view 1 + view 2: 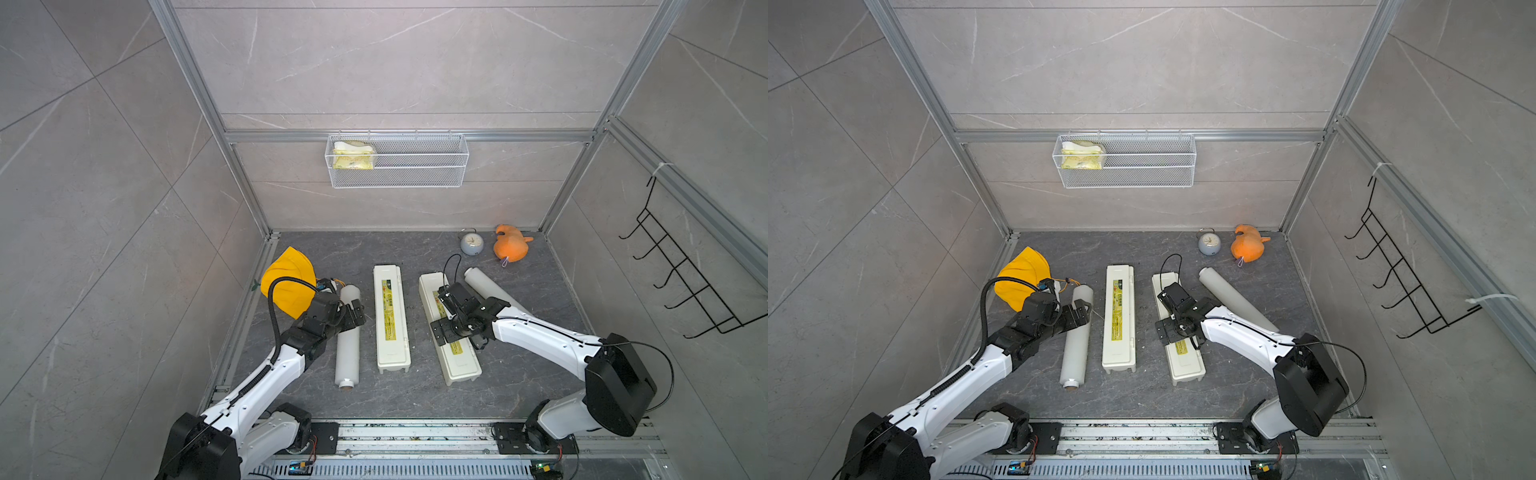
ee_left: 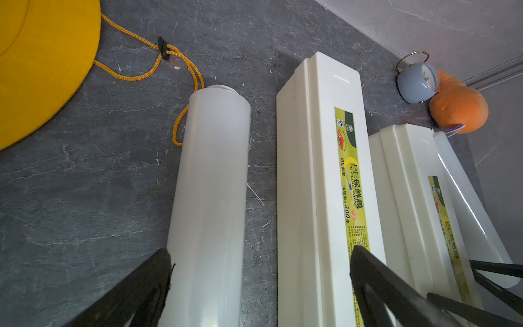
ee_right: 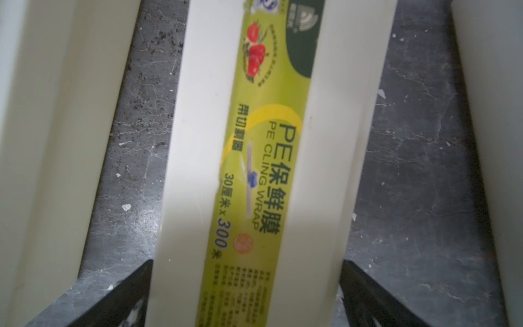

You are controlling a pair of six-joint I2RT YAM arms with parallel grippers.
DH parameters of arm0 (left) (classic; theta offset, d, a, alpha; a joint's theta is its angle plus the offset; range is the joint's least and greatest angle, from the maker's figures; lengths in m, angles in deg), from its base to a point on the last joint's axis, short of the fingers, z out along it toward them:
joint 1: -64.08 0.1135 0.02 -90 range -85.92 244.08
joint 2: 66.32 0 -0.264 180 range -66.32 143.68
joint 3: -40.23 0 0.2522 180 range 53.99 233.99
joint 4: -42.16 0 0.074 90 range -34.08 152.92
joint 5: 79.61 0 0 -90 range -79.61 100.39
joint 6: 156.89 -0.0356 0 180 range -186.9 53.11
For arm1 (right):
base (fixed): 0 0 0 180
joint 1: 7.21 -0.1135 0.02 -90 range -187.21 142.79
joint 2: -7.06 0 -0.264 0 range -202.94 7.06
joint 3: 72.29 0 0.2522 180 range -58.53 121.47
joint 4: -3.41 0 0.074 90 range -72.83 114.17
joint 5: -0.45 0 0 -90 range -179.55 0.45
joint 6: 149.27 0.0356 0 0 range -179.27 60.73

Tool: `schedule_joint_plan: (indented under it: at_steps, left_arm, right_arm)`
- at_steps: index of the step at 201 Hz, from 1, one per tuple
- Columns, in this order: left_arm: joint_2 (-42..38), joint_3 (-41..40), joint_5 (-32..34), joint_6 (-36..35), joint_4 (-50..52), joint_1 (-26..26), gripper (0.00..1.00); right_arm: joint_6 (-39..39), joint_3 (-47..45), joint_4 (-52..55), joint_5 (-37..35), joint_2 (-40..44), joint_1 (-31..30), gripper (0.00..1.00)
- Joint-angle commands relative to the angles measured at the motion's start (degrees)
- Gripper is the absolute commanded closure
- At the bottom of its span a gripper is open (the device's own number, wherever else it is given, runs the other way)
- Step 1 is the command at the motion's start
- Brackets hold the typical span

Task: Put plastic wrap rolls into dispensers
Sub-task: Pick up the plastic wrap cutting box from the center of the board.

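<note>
Robot lab test cell, dressed up as a home/kitchen corner, not a real room. Alu extrusion frame [image 1: 409, 136] held grey stone-look wall panels [image 1: 395, 62] w/ visible seams. The dark marble-look surface [image 1: 415, 399] ended at a bare metal base rail [image 1: 415, 432], w/ left arm [image 1: 266, 386] & right arm [image 1: 540, 336] bolted on and exposed boards + wiring [image 1: 301, 468] along the front. Domestic props: wire basket [image 1: 415, 166] hung on the frame, black hook rack [image 1: 681, 274], small clock [image 1: 471, 243], orange plush toy [image 1: 511, 249], yellow hat [image 1: 286, 282].
</note>
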Motion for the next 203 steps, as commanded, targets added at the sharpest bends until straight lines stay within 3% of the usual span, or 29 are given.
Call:
schedule_joint_plan:
  at_steps: [1, 78, 128, 203]
  left_arm:
    - [0.59, 0.38, -1.34, 0.09, -1.45, -0.36, 0.01]
    - [2.38, 1.08, -2.19, -0.26, -1.41, -0.43, 0.01]
    - [3.15, 2.69, -3.11, -0.53, -1.21, -0.51, 0.01]
    - [6.37, 9.72, -10.16, -1.98, -2.61, -0.74, 0.01]
  right_arm:
    - [-0.60, 2.41, 3.84, 2.45, -3.48, 0.64, 0.00]
    - [0.71, 8.03, 7.77, 4.78, -12.89, 1.62, 0.01]
    - [0.23, 5.49, 3.25, 7.76, -7.66, 3.38, 0.07]
    - [-0.47, -0.82, -2.99, 23.37, 7.66, 10.98, 0.12]
